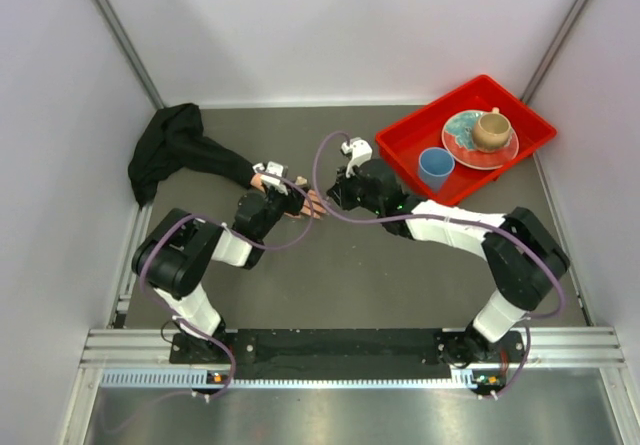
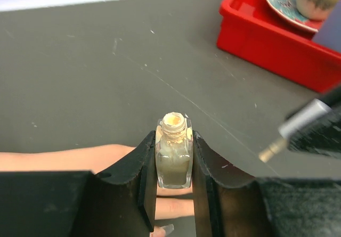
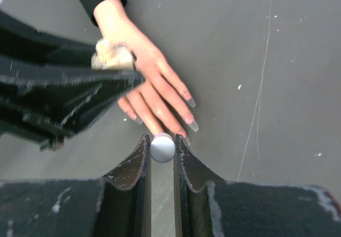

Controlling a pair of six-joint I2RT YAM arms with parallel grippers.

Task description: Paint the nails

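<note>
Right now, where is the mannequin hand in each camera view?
Top external: mannequin hand just left of centre.
Left wrist: lower left, under the left gripper.
Right wrist: upper middle, fingers reaching toward the camera.
Shared landmark: that gripper's open bottle, held over it.

1. Table (image 2: 80, 77): matt dark grey, scratched.
2. Tray (image 2: 266, 45): glossy red plastic.
3. Bottle (image 2: 173, 162): clear glass.
4. Brush cap (image 3: 162, 147): smooth, silvery, metallic.
5. Mannequin hand (image 3: 144, 66): smooth, matt; nails (image 3: 193, 125) faintly glossy.
6. Sleeve (image 1: 190, 150): black cloth.
</note>
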